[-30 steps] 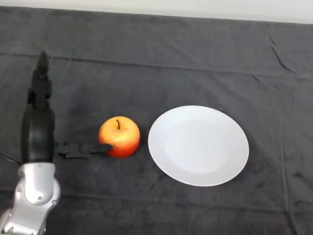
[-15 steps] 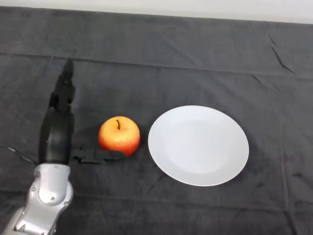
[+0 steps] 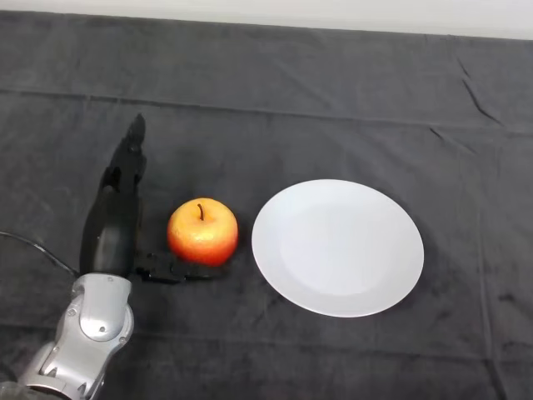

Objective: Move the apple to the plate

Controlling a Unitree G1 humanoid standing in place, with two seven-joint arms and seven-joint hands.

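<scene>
A red-and-yellow apple [image 3: 202, 232] with a dark stem stands upright on the dark cloth, just left of a white plate [image 3: 337, 247]. The plate holds nothing. My left hand [image 3: 112, 223] lies directly left of the apple, open. Its fingers [image 3: 132, 154] point toward the far side of the table, leaning rightward. The thumb [image 3: 173, 270] reaches rightward under the apple's near-left side, touching or almost touching it. A small gap of cloth separates the apple from the plate's rim.
The dark cloth [image 3: 333, 100] covers the whole table, with folds running across the far part and a crease at the right. A pale strip [image 3: 275, 12] borders the far edge.
The hand has moved right, closing in on the apple's left side, and its fingers now lean rightward. The thumb has slid along under the apple's near side. Apple and plate stay put.
</scene>
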